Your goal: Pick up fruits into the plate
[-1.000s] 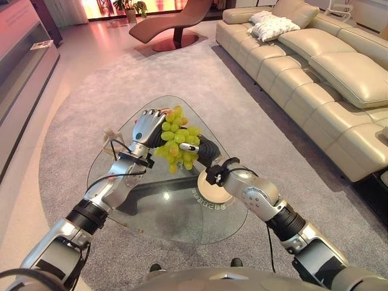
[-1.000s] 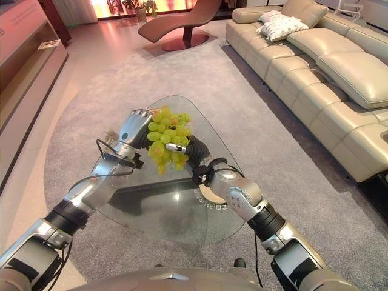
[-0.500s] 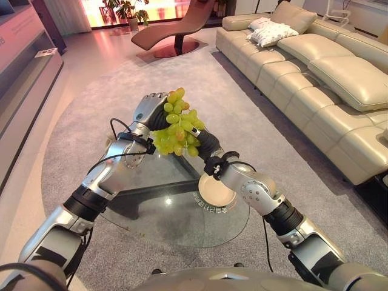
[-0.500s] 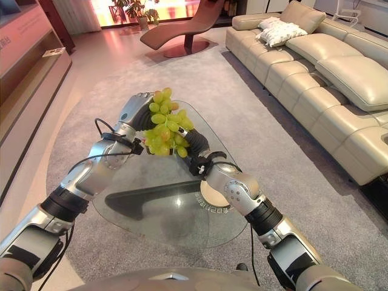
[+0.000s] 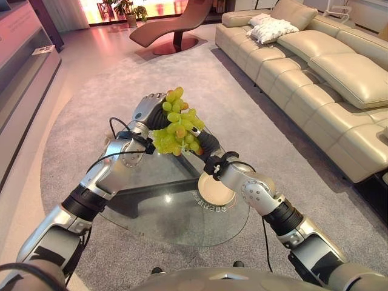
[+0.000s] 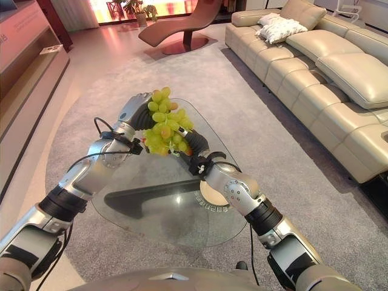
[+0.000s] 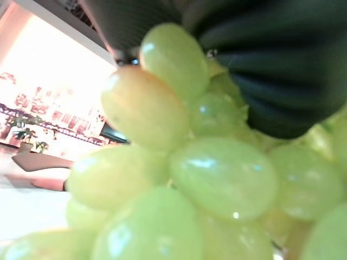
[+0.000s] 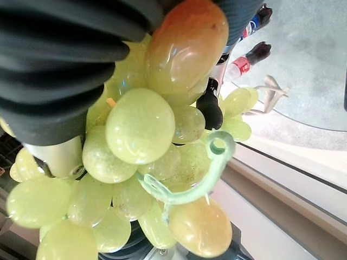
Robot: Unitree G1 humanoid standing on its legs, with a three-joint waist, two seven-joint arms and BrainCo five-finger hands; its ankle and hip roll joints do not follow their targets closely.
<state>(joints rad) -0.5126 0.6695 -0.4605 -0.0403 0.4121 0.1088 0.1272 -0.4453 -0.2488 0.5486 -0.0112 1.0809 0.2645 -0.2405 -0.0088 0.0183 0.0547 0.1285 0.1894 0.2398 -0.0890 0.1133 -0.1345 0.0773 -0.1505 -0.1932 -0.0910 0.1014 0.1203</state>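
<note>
Above the glass table (image 5: 151, 212), a bunch of grapes (image 5: 177, 128) is held raised, pressed between the left hand (image 5: 147, 111) and right hand (image 5: 205, 144); the fingers of both are mostly closed. From the bunch, the plate (image 5: 216, 190) lies nearer the robot, beneath the right forearm.

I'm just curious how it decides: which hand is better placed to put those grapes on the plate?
Probably the right hand. Both hands clasp the green grapes above the glass table, but the plate lies just under the right forearm, while the left hand is on the far side of the bunch.
</note>
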